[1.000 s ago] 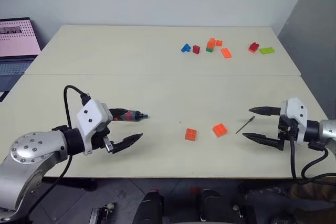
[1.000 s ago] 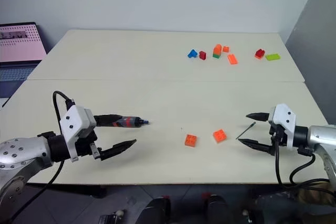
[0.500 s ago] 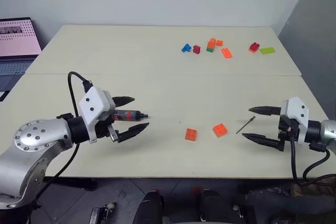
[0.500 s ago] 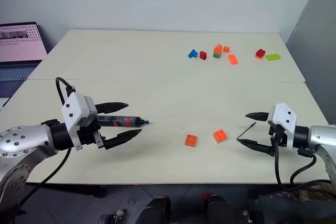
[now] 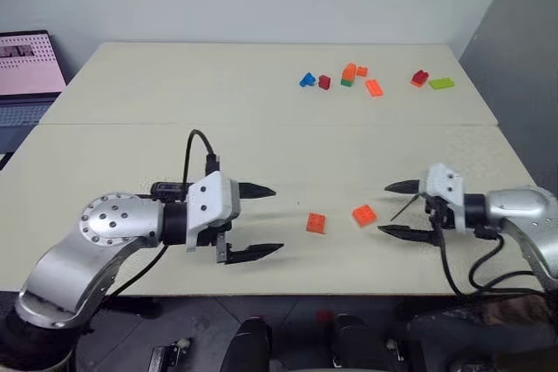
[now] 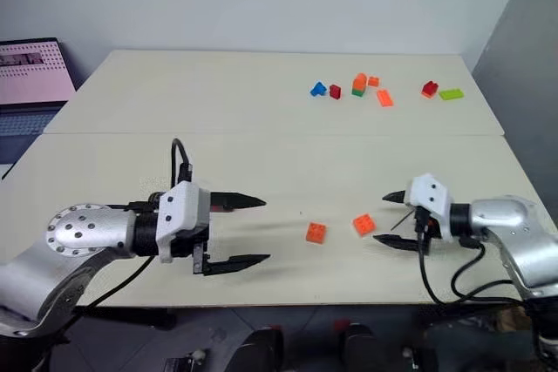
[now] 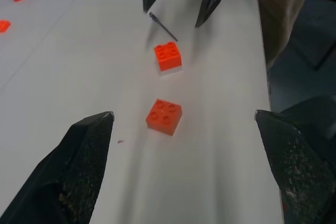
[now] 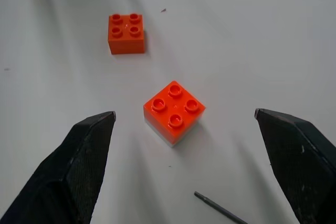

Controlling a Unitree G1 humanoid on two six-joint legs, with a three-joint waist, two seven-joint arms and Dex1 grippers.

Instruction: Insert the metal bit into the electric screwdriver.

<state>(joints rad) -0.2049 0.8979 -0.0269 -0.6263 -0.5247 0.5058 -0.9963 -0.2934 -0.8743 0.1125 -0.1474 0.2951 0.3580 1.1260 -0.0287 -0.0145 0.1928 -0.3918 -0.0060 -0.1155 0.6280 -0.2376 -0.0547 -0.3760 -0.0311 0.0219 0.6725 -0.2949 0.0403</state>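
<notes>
Right gripper (image 5: 394,208), jaws released wide, straddles the bit (image 5: 405,207) lying slantwise on the counter (image 5: 261,137) at right, its axis running near-left to far-right; left gripper (image 5: 266,219) gapes empty.

The scene is evenly and brightly lit from overhead, without glare. Soft, faint shadows are cast on the pale table (image 5: 261,154). Head views are sharp. In the left wrist view, mild blur is seen around distant objects.
</notes>
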